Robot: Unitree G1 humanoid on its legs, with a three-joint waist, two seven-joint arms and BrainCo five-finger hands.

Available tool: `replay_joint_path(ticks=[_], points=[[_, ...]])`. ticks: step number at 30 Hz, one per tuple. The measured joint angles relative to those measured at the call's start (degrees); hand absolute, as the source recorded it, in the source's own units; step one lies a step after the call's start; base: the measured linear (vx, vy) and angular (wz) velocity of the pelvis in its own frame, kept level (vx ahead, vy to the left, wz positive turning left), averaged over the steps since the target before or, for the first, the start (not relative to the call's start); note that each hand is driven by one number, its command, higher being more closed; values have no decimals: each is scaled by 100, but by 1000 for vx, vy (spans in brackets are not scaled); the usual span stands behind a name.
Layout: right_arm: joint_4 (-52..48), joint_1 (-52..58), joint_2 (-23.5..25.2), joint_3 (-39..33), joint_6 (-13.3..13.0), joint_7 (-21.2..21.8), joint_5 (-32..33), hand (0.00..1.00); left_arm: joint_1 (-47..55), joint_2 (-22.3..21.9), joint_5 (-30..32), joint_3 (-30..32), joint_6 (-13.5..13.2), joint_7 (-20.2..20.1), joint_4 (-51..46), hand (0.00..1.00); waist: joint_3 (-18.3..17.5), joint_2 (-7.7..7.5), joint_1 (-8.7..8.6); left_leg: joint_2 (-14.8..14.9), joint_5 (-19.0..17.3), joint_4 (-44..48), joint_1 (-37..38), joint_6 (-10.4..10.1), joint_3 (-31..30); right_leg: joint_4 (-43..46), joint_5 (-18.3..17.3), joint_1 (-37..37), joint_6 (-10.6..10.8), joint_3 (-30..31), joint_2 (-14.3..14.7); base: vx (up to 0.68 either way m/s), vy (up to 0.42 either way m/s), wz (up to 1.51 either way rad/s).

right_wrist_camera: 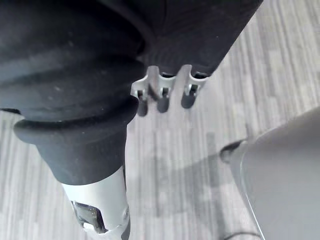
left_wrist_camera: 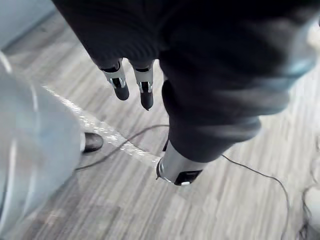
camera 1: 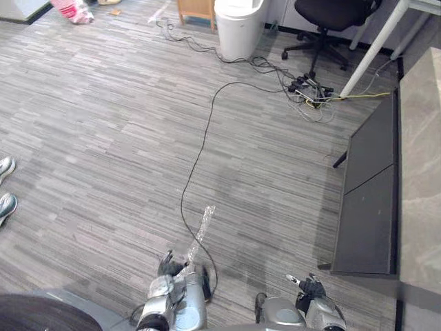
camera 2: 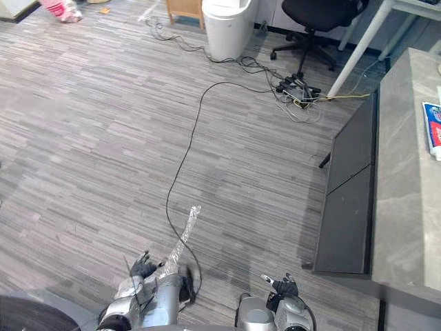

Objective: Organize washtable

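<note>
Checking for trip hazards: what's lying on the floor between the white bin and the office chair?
Loose cables trail across the floor between the white bin and the office chair. Both eye views show them.

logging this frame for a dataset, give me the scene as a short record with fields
left hand: open, hanging low over the floor
right hand: open, holds nothing
washtable: grey counter at the robot's right
on counter: toothpaste tube
on floor: clear plastic strip by the left hand; white bin; office chair
</note>
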Motion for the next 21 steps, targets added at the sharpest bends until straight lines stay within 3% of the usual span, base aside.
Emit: replay_joint_path(ticks=[2, 3, 4, 5, 6, 7, 8, 10, 11, 13, 14, 15, 16, 17, 18, 20, 21], points=[[-35, 78, 99, -94, 20, 6, -17, 0, 68, -43, -106, 324, 58, -51, 48, 0, -99, -98, -5, -63, -427, 412, -30, 117, 114, 12, 206, -12, 18, 39, -151, 269, 281, -33], [-38, 89, 148, -104, 20, 15, -32, 0, 81, -31, -101, 496, 73, -60, 66, 0, -127, -144, 108, -6, -763, 707, 20, 170, 310, 205, 222, -32, 33, 212, -187, 213, 325, -78], [-68, 89, 197, -94, 14, 20, -65, 0, 127, 24, -98, 618, 94, -54, 131, 0, -150, -177, 116, 15, -1072, 836, 161, 220, 492, 635, 226, -177, 50, 371, -235, 212, 319, -91], [-86, 88, 225, -81, 13, 26, -72, 0, 146, 74, -97, 615, 96, -63, 175, 0, -161, -189, 103, 19, -1207, 837, 259, 198, 601, 967, 259, -331, 108, 432, -259, 211, 291, -107], [-210, 99, 252, -32, 12, 35, -72, 0, 199, 138, -94, 610, 123, -90, 273, 0, -180, -192, 81, 53, -1364, 811, 483, 234, 883, 1833, 473, -810, 370, 510, -318, 117, 136, -98], [-283, 103, 253, -10, 10, 62, -73, 0, 207, 154, -93, 610, 139, -110, 297, 0, -178, -189, 78, 98, -1436, 803, 607, 271, 1056, 2286, 601, -1071, 409, 513, -327, 196, 184, -143], [-355, 95, 238, 18, -21, 144, -84, 0, 257, 181, -96, 609, 188, -134, 351, 0, -175, -132, 78, 174, -1560, 749, 920, 288, 1376, 3234, 611, -1638, 365, 371, -344, 166, 123, -119], [-422, 95, 245, 13, -29, 154, -112, 0, 245, 189, -96, 609, 223, -147, 408, 0, -195, -127, 31, 202, -1614, 554, 1289, 265, 1653, 3758, 532, -2037, 243, -173, -383, 275, 111, -81], [-443, 93, 238, 15, -27, 154, -184, 0, 199, 143, -100, 601, 223, -158, 422, 0, -206, -142, 10, 212, -1625, 313, 1604, 234, 1836, 3716, 415, -2240, 61, -779, -420, 360, 53, -42], [-457, 80, 221, 29, -33, 171, -254, 0, 163, 80, -99, 565, 223, -168, 451, 0, -211, -121, -26, 250, -1622, 119, 1841, 167, 2021, 3249, 338, -2403, -37, -1367, -379, 366, 12, -51], [-433, 16, 199, 119, -28, 241, -284, 0, 163, 78, -98, 413, 223, -173, 478, 0, -206, -107, -97, 292, -1559, -108, 2093, 55, 2231, 2204, 387, -2531, -139, -1920, -171, 369, -17, -59], [-421, 16, 183, 172, -34, 243, -288, 0, 178, 90, -98, 345, 221, -182, 501, 0, -206, -106, -120, 278, -1537, -201, 2171, 17, 2244, 1747, 512, -2533, -217, -2028, -48, 383, -29, -52], [-381, 25, 169, 191, -30, 247, -293, 0, 172, 106, -97, 291, 223, -203, 548, 0, -218, -127, -119, 237, -1520, -292, 2243, -15, 2246, 1234, 730, -2506, -286, -2077, 86, 350, -46, -21], [-220, 95, 163, 183, -22, 248, -299, 0, 174, 171, -94, 204, 223, -275, 581, 0, -288, -290, -121, -3, -1487, -469, 2430, -118, 2141, 291, 1679, -2368, -788, -1992, 176, 513, -60, -40], [-96, 54, -41, 148, -18, 249, -324, 0, 116, 51, -86, 207, 223, -286, 672, 0, -281, 43, -69, 133, -1471, -649, 2614, -284, 1994, 436, 1623, -2305, -1096, -2015, 375, 504, -63, -34], [-66, 71, -82, -73, -29, 248, -294, 0, 108, -108, -67, 209, 220, -297, 697, 0, -364, 181, -147, 115, -1263, -703, 2743, -497, 1818, 673, 1182, -2302, -1080, -1968, 384, 398, -104, -20], [-77, 77, -30, -240, -31, 251, -279, 0, 100, -150, 40, 210, 226, -302, 695, 0, -390, 247, -230, 274, -1202, -305, 2792, -563, 1705, 880, 815, -2151, -1047, -1981, 415, 387, -165, -1]])
